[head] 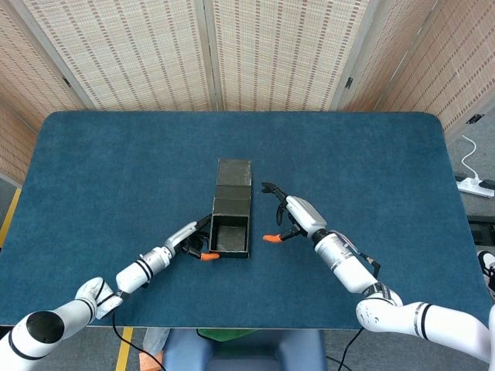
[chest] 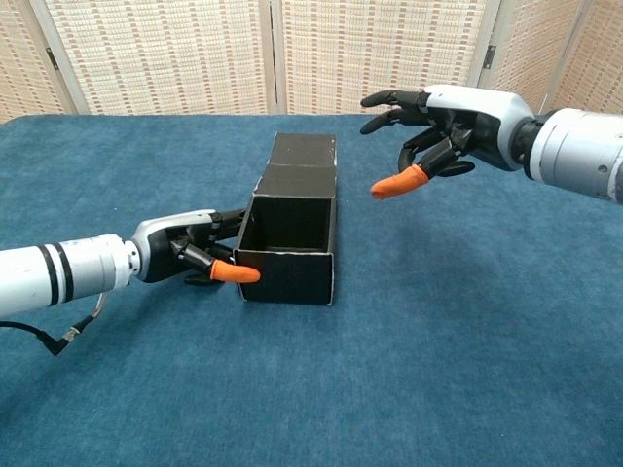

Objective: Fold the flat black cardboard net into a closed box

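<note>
**Q:** Chest view first: what lies closest to the camera?

**A:** Dark blue cloth covers the tabletop [chest: 438,370]. Nearest on it, toward the left edge, the left hand [chest: 190,258] reaches in low over the cloth on a white and silver forearm. Its dark fingers press against the left wall of the black cardboard box [chest: 289,248] and its orange-tipped thumb lies across the near wall, at the near corner. It touches the box, but whether it truly grips the wall I cannot tell.

**Q:** And the box itself?

**A:** It stands near the middle of the tabletop, open at the top, with its lid flap [chest: 302,149] laid back flat toward the far edge. No label or writing can be read on it.

**Q:** Where is the other hand?

**A:** The right hand [chest: 438,122] hovers above the cloth, to the right of the box and apart from it. Its fingers are spread, the orange-tipped thumb points down and left, and it holds nothing.

**Q:** What does the head view add?

**A:** From above, both arms enter from the near edge. The left hand [head: 197,239] sits against the box [head: 231,224] at its near left corner; the right hand [head: 290,216] is just right of it. Beyond the far edge stand woven folding screens [head: 255,46]. A white power strip [head: 473,185] lies on the floor past the right edge.
</note>
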Robot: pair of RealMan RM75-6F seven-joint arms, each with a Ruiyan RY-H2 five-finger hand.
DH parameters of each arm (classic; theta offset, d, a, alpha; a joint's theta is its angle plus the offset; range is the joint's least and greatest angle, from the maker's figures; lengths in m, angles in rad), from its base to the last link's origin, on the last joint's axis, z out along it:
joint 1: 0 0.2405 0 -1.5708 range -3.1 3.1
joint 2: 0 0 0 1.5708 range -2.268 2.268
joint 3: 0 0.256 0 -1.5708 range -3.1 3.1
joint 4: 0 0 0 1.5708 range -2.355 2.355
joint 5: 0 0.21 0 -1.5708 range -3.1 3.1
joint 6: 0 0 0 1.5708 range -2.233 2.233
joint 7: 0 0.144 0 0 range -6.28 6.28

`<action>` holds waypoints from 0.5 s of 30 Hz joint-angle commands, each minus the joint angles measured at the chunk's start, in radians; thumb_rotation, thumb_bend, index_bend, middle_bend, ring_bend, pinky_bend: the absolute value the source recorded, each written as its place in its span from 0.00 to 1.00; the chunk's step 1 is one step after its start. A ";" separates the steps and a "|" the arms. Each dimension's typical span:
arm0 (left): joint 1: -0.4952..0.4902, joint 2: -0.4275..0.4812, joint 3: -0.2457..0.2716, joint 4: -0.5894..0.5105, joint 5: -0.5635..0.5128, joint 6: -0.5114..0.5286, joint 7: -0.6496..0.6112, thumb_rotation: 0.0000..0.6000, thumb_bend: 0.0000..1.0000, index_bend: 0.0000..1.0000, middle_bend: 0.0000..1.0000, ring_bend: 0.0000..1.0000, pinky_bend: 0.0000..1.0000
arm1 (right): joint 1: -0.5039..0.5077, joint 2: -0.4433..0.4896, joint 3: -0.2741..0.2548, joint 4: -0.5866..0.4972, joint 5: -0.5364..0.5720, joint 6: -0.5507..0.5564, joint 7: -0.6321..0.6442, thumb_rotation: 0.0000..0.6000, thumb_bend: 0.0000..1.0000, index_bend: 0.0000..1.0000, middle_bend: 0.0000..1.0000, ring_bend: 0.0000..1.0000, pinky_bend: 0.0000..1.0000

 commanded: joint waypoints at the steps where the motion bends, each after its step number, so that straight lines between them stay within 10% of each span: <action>1: 0.017 -0.025 -0.033 0.001 -0.038 0.001 0.021 1.00 0.25 0.34 0.34 0.66 0.95 | -0.011 0.003 -0.004 -0.013 0.024 0.012 -0.006 1.00 0.00 0.00 0.13 0.57 1.00; 5: 0.040 -0.027 -0.065 -0.029 -0.071 0.023 0.058 1.00 0.25 0.51 0.49 0.70 0.95 | -0.026 0.011 -0.023 -0.029 0.070 0.011 -0.024 1.00 0.00 0.00 0.15 0.58 1.00; 15: 0.098 0.146 -0.075 -0.244 -0.068 0.127 0.141 1.00 0.25 0.53 0.52 0.70 0.96 | 0.020 -0.043 0.017 0.047 0.251 -0.068 -0.020 1.00 0.00 0.00 0.19 0.59 1.00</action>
